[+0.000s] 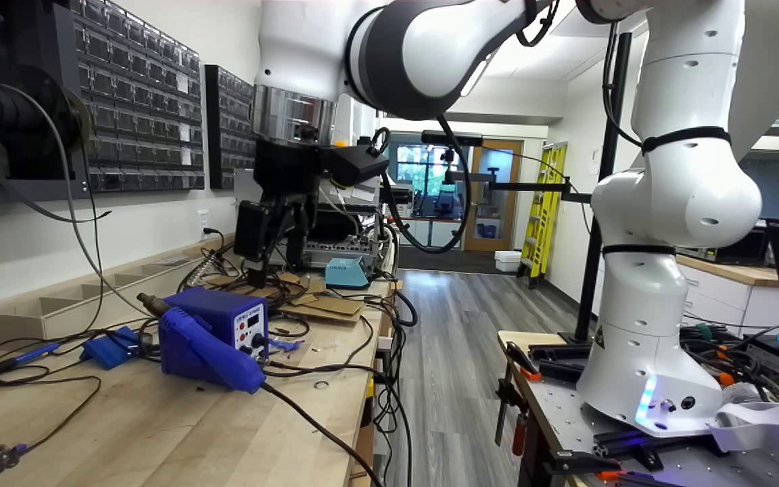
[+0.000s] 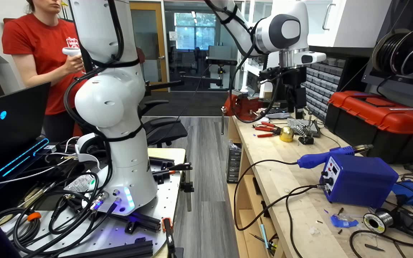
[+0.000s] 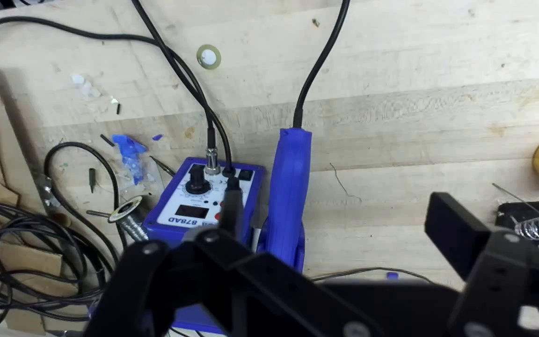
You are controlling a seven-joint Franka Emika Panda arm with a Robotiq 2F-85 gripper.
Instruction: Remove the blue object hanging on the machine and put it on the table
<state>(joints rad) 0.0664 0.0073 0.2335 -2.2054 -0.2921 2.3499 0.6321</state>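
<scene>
The blue object is a long handpiece with a black cord, hanging on the side of the blue machine. In an exterior view the blue object and machine also show. In the wrist view the blue object lies beside the machine's front panel; its lower end is hidden by my gripper's linkage. My gripper is open and empty, its fingers wide apart, with the blue object in view nearer the left finger. In both exterior views my gripper is raised above the wooden table.
Black cables and cardboard lie by the machine. A gold item, red-handled pliers and a small stand sit farther along the table. A red-lidded toolbox stands against the wall. A solder spool lies nearby.
</scene>
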